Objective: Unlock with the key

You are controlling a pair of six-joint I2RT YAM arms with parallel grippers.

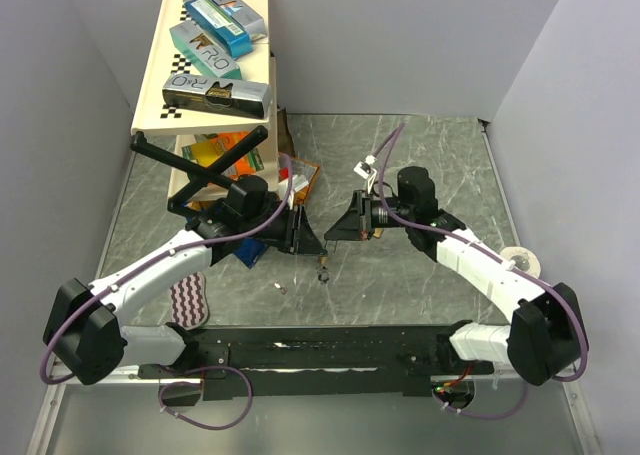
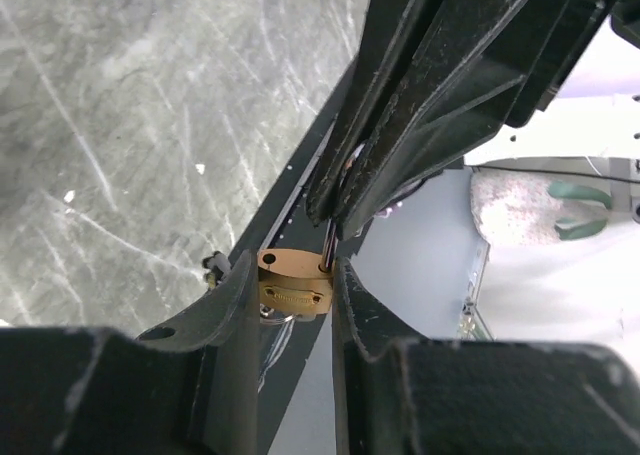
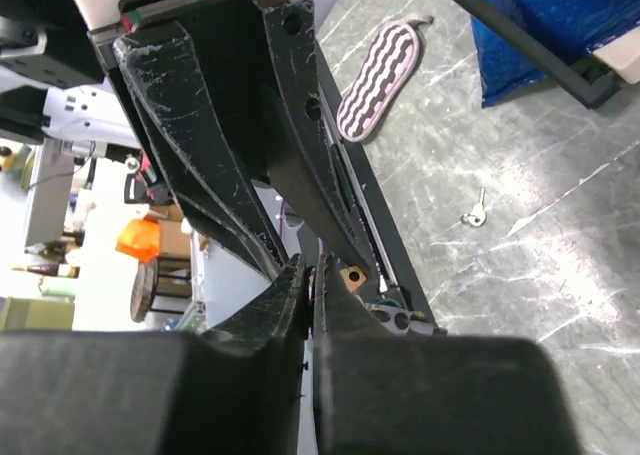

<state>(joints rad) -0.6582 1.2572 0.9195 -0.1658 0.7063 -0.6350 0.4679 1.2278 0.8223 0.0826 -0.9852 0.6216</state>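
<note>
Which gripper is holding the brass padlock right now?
The left gripper: the brass padlock sits clamped between its fingers. The right gripper is pinched shut, with no padlock in it.

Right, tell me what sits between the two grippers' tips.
A brass padlock, held between the fingers of the left gripper, with the tips of the right gripper right at its top edge. The left wrist view shows it.

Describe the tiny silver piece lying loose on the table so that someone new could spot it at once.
On the grey marbled table, look at the bare strip near the front edge, just right of the left arm. The silver piece lies there alone, right of the wavy-striped pad. It is pale, key-shaped and far smaller than that pad.
</note>
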